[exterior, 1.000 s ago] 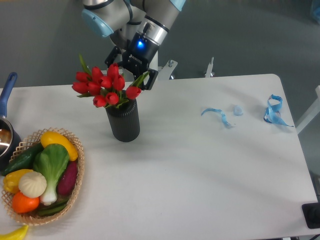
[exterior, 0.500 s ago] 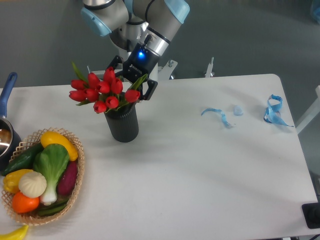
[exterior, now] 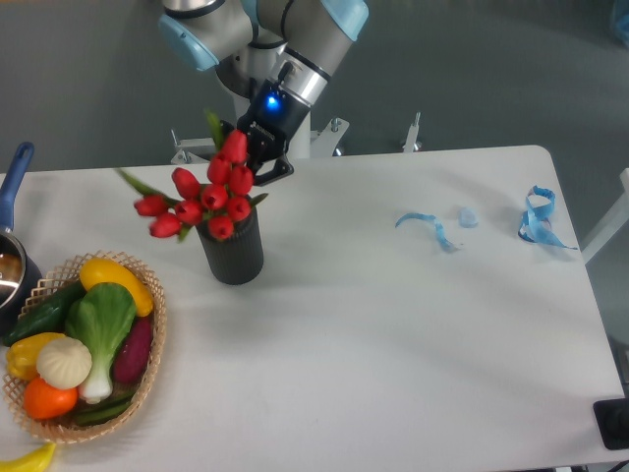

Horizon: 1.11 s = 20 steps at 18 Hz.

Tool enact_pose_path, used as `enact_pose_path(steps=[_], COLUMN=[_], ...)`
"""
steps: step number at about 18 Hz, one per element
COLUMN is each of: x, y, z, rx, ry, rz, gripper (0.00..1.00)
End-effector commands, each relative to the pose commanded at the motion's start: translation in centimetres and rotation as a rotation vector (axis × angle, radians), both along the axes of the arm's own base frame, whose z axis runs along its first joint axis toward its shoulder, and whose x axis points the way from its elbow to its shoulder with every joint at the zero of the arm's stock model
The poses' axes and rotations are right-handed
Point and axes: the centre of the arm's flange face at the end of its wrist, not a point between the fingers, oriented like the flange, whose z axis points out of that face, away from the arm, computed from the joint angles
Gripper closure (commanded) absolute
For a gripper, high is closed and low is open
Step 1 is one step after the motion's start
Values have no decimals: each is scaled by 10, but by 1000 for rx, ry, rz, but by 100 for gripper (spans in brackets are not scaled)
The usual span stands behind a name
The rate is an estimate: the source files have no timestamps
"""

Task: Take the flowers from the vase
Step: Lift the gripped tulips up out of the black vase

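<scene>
While flowers (exterior: 201,193) sit in vase (exterior: 231,248), pincer (exterior: 257,147) behind, grip unclear; basket (exterior: 147,339) front-left.

Red tulip flowers (exterior: 206,192) lean left, seemingly in black vase (exterior: 232,253).

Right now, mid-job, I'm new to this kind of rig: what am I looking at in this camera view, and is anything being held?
One fixed camera looks down at a white table from the front. The grey and light blue machine at the top is a single robot arm; its black two-finger gripper with the blue light sits right at the bunch of red flowers. The flowers lean left, their stems still inside the black vase. The blooms partly hide the fingers, so whether they are closed on the stems, holding the flowers, can't be told from this view.

Also there: a woven basket of vegetables at lower left, a dark pot with a blue handle at the left edge, and blue ribbon scraps at right.
</scene>
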Motion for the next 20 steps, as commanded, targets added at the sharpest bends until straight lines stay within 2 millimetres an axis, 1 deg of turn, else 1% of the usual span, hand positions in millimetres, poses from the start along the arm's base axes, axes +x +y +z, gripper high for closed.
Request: enact_pose_path(steps=[2, 5, 8, 12, 17, 20], x=[9, 8, 5, -5, -6, -5], y=[-5, -3, 0, 4, 5, 4], z=[0, 5, 37, 68, 113, 135], rx=[15, 26, 84, 110, 142, 157], ry=[0, -12, -37, -48, -89, -87], rz=[1, 4, 31, 58, 109, 127], gripper=[97, 97, 97, 97, 97, 97])
